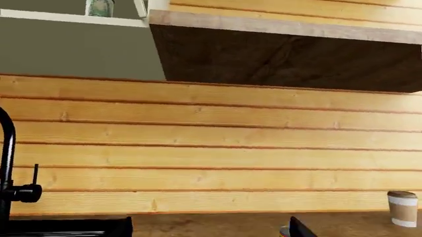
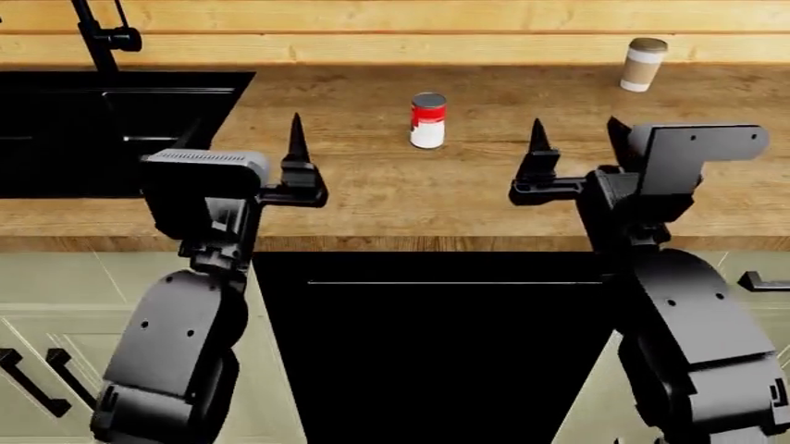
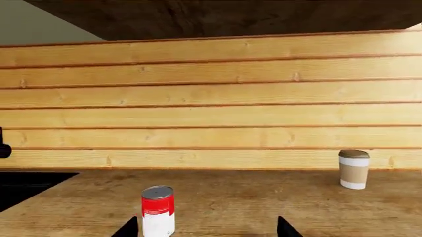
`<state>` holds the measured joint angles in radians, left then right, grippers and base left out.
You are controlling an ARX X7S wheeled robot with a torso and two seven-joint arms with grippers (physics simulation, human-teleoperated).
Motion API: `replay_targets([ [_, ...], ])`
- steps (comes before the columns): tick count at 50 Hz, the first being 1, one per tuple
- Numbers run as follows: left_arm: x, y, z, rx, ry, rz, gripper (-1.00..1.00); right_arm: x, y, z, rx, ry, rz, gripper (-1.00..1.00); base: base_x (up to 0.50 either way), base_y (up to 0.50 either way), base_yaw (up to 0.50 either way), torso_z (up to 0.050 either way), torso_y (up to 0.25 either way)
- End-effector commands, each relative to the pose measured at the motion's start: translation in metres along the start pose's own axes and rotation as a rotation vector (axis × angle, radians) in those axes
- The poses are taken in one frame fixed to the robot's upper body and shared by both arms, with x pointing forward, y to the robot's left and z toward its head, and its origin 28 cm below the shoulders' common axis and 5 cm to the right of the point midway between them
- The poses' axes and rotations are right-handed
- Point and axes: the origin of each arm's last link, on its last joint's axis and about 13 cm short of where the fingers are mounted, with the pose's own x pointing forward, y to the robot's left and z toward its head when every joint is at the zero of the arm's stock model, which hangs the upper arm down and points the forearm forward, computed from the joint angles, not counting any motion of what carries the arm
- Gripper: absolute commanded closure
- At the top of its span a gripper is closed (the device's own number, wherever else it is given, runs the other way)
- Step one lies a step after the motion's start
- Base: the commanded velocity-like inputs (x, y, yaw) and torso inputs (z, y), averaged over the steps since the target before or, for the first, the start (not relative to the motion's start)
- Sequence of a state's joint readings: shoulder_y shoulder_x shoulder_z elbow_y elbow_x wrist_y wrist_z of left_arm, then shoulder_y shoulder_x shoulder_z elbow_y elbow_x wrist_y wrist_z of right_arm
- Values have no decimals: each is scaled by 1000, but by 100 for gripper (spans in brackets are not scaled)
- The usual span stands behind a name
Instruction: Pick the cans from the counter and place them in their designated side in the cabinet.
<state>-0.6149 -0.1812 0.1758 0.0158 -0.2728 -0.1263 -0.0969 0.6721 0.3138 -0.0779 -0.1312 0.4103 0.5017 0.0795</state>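
**While both arms hover, one can waits on the surface**

While the red-and-white can (image 2: 427, 120) stands upright on the brown wood-grain surface (image 2: 370, 199), to the right of the black sink (image 2: 111, 129), both arms hang above the near edge. In the head view it sits beyond and between the left end effector (image 2: 298, 153) and the right end effector (image 2: 574, 148). The right one is spread wide and holds nothing; the right wrist view shows its two tips apart with the can just inside one of them. Both fingertips of the left show, wide apart, so it is open. A pale green-and-white can (image 1: 100, 7) stands on a white cabinet shelf (image 1: 72, 19) above the black tap (image 1: 10, 168). A paper coffee cup (image 2: 642, 64) stands by the plank wall (image 3: 211, 98).
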Motion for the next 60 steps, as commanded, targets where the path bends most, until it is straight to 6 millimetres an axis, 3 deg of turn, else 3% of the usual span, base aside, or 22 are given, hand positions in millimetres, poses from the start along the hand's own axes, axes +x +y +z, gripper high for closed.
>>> replay_targets([
  [1,31,10,11,23,280,-42,-100,-1,-6,14,25,143,131,-100,0,0,0,0,0],
  [18,43,22,28,61,451,-67,-100,19,-4,55,-132,184,192,-100,172,0,0,0,0],
  [46,44,25,29,43,450,-40,-100,21,1,54,-141,189,219,-100,487,0,0,0,0],
  [60,43,24,35,43,397,-29,-100,8,8,53,-167,252,246,-100,0,0,0,0,0],
])
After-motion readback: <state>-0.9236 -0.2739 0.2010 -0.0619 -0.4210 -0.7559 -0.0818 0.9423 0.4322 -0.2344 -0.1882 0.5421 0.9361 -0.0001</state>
